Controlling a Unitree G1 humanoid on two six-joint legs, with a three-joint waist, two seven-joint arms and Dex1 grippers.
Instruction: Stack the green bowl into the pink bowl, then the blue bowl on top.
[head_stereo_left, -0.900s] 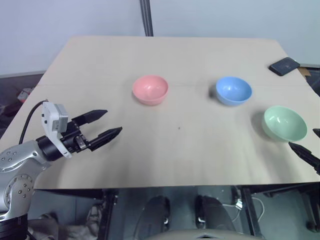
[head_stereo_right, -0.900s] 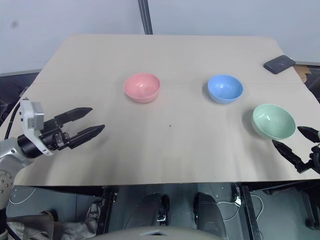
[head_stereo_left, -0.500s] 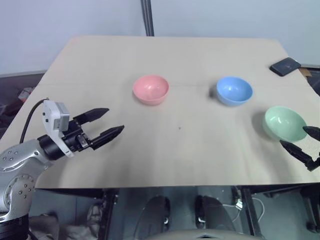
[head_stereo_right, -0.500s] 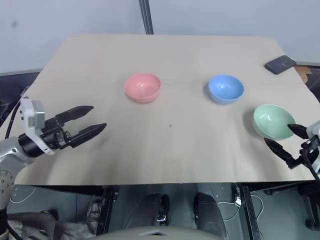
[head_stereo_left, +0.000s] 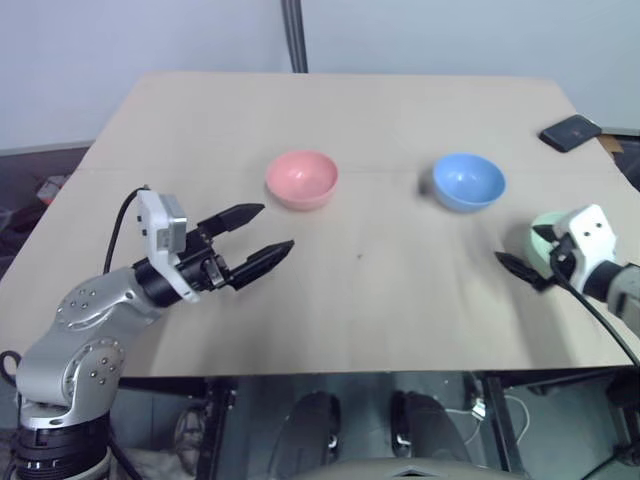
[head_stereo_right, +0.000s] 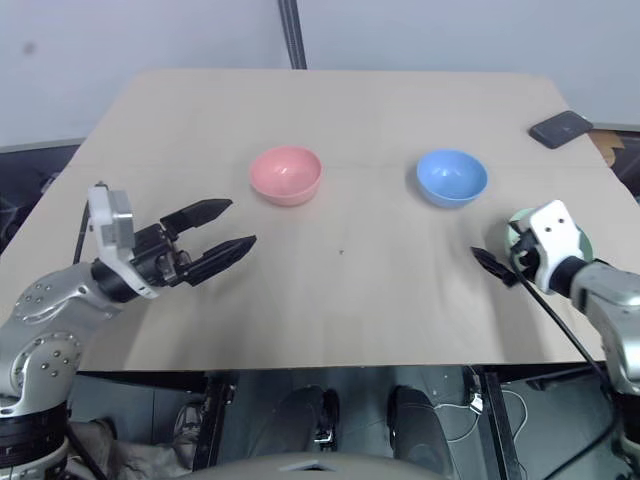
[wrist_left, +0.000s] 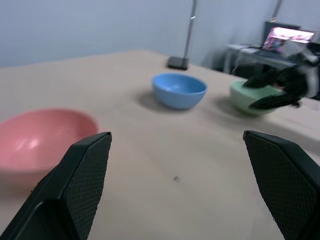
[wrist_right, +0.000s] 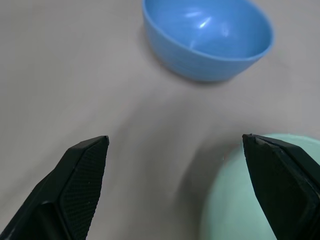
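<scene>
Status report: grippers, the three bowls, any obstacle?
Left gripper open, empty, near pink bowl. Right gripper open at green bowl, nothing held. Blue bowl apart, unstacked. No obstacle between bowls.

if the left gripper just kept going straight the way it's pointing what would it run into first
Probably nothing on the table. The open left gripper points across bare tabletop, between the pink bowl and the robot. In its wrist view the blue bowl and green bowl sit far ahead, though depth is uncertain.

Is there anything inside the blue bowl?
No, the blue bowl is empty: its smooth bare inside shows from above.
</scene>
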